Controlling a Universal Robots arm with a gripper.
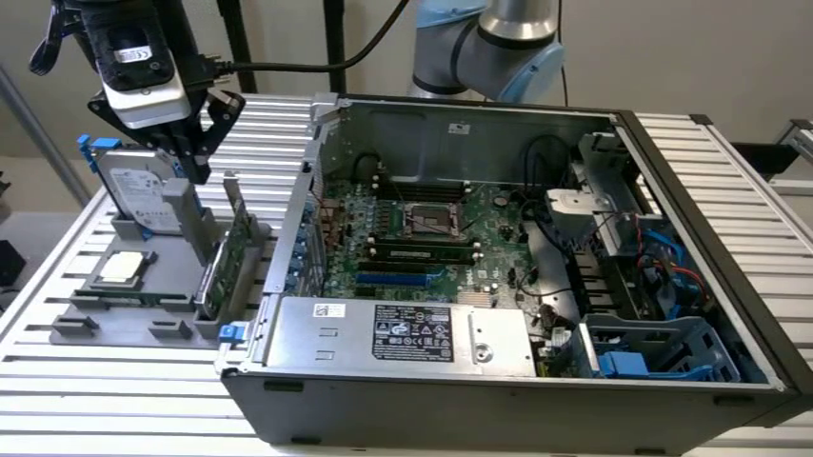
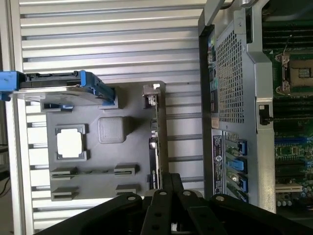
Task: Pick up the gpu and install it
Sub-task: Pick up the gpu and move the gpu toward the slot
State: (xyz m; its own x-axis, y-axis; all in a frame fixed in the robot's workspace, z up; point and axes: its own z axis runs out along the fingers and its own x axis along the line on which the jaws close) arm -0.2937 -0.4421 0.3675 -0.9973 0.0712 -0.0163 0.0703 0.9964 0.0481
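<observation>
Black claw linkage closest to the lens, tips pinched narrow, nothing held between. Same from the exterior view: claw hanging above the grey tray, touching nothing.

Graphics card standing on edge in its tray slot, below the claw tips and just off their line, seen edge-on as a thin strip. Green face and silver end bracket readable in the exterior view. Not yet picked up, not installed.

Hard drive with blue rails upright just beside the claw, on the side away from the computer case. Square chip flat on the tray, lower than the claw and near the drive. Case open, beyond the card from the claw, motherboard exposed.

Risks, as judgement only:
- Pinched tips landing on the card's top edge instead of straddling it. Likely result: a push on the board, then a tilt or a knock out of the slot.
- Hard drive very close. Easy to clip with an outer finger on a wide opening or an off-line descent.
- Thin card, little to grip. Slip or twist likely with an off-centre pinch.
- Bracket snagging in the tray slot on a lift, dragging the tray along.
- Case wall near the tray. Possible bump on any sideways swing.
</observation>
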